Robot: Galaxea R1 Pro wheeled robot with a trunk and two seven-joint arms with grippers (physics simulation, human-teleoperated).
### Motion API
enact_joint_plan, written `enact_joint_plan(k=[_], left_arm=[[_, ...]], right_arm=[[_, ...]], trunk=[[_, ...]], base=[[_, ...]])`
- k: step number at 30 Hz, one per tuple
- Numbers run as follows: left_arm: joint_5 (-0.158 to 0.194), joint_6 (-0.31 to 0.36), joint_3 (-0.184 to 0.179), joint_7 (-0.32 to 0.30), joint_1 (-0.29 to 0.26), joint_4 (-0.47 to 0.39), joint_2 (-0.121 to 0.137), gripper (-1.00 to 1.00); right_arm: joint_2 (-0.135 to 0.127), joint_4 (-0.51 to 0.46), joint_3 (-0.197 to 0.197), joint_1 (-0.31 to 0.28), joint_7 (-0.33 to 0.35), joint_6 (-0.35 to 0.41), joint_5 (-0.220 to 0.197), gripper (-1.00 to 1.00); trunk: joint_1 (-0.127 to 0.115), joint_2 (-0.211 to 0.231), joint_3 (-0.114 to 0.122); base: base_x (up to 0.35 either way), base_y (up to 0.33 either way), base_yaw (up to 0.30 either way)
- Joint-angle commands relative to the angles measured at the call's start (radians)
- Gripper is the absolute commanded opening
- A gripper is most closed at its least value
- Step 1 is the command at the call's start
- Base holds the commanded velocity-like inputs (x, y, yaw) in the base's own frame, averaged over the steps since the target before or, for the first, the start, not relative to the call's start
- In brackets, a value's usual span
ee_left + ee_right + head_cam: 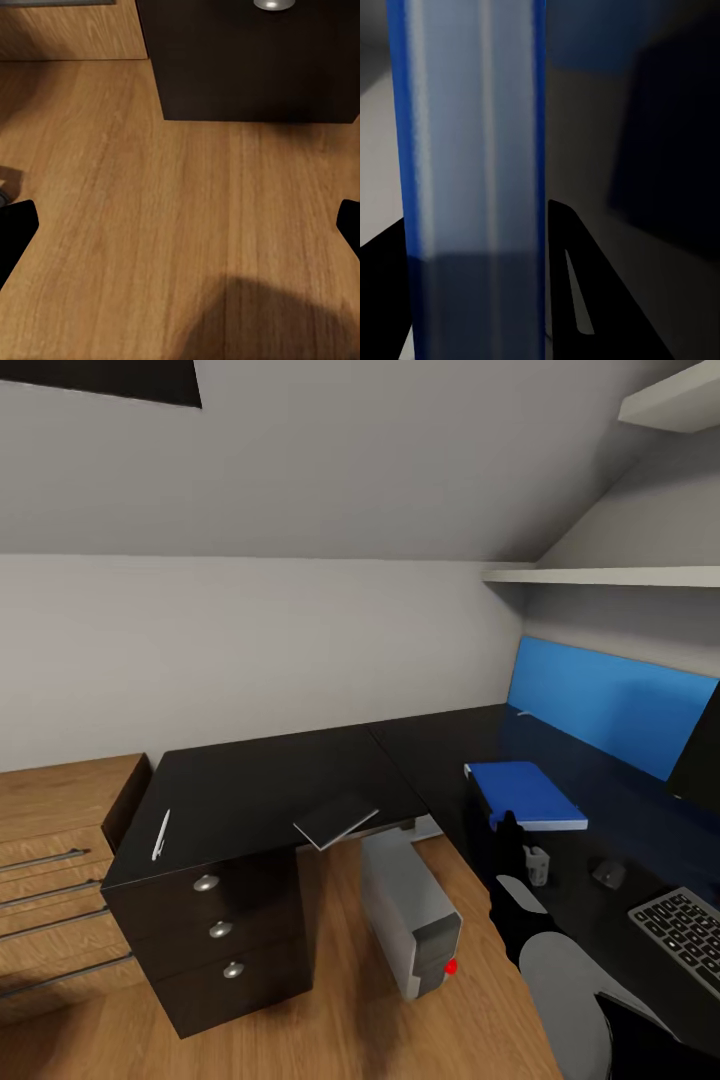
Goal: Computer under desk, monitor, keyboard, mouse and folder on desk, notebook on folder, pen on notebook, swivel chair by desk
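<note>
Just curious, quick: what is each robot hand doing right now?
Left gripper: open, holding nothing.
Right gripper: closed on the blue folder.

On the tabletop [300, 780] my right hand [509, 838] sits at the folder [525, 794], mouse [608, 873] and keyboard [688, 930] to its right, notebook [336, 820] and pen [160, 834] leftward, computer [410, 915] beneath.

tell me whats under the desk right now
The computer stands on the wood floor beneath the desk, red-dotted end outward. Its far end is hidden by the desktop.
</note>
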Motion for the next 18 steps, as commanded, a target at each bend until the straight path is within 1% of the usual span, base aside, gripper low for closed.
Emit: enact_joint_plan(k=[1,9,18], left_arm=[[0.006,-0.003,-0.007,0.004,-0.001,0.0,0.0,1.0],[0.006,-0.005,-0.006,0.004,-0.001,0.0,-0.001,1.0],[0.005,-0.007,-0.006,0.003,-0.001,0.001,-0.006,1.0]], right_arm=[[0.001,0.001,-0.001,-0.001,0.004,0.0,-0.01,-1.0],[0.002,0.001,0.0,-0.001,-0.052,0.0,-0.009,-1.0],[0.002,0.0,0.001,-0.001,-0.067,0.0,-0.009,-1.0]], trunk=[[0.0,0.0,-0.001],[0.0,0.0,-0.001],[0.0,0.0,-0.001]], base=[[0.0,0.0,0.0],[0.0,0.0,0.0],[0.0,0.0,0.0]])
